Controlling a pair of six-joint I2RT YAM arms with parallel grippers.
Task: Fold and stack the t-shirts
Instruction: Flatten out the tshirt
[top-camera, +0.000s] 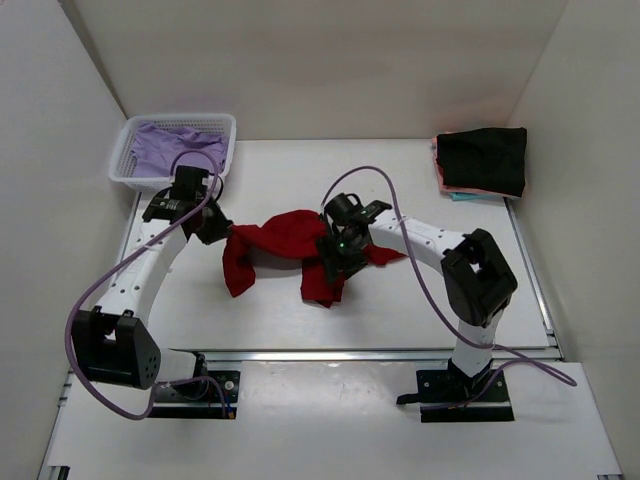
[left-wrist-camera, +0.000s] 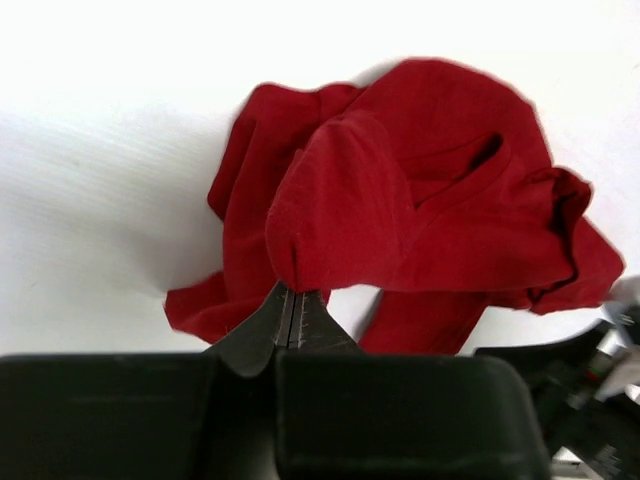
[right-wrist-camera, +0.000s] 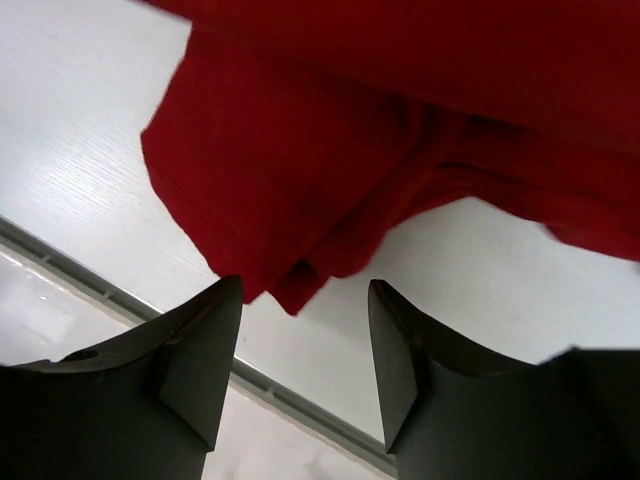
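Left wrist: L gripper (left-wrist-camera: 293, 305) pinches red t-shirt (left-wrist-camera: 400, 220) edge

I'm seeing my right gripper (right-wrist-camera: 305, 288) standing open at 6 o'clock, with nothing pinched between its fingers. The deep red t-shirt (right-wrist-camera: 330, 150) is spreading from 10 to 3 o'clock, its lowest corner dipping toward the gap. White desk (right-wrist-camera: 480, 270) is showing at 4 o'clock, and a grey rail (right-wrist-camera: 80, 268) is running past at 8.
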